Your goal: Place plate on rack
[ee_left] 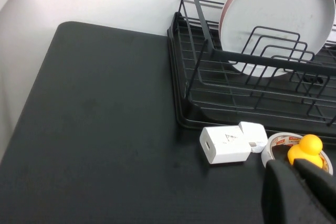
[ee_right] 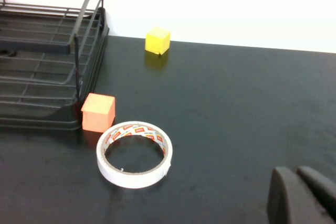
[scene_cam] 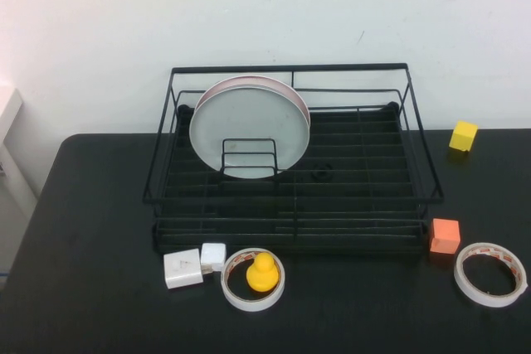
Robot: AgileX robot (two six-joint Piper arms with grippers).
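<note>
The pale grey-white plate (scene_cam: 249,132) stands on edge inside the black wire rack (scene_cam: 290,200), at its left side, leaning behind the small divider loop (scene_cam: 249,155). A pinkish-white plate (scene_cam: 251,80) stands right behind it, only its rim showing. The left wrist view shows the plate (ee_left: 278,19) in the rack (ee_left: 210,51) too. My left gripper (ee_left: 292,165) is shut and empty, over the table in front of the rack's left corner. My right gripper (ee_right: 295,171) is shut and empty, over the table to the right of the rack (ee_right: 79,61). Neither gripper shows in the high view.
In front of the rack lie a white charger (scene_cam: 182,269), a small white cube (scene_cam: 213,256) and a tape roll (scene_cam: 253,279) with a yellow duck (scene_cam: 262,272) in it. At the right are an orange cube (scene_cam: 445,235), another tape roll (scene_cam: 490,274) and a yellow cube (scene_cam: 463,135).
</note>
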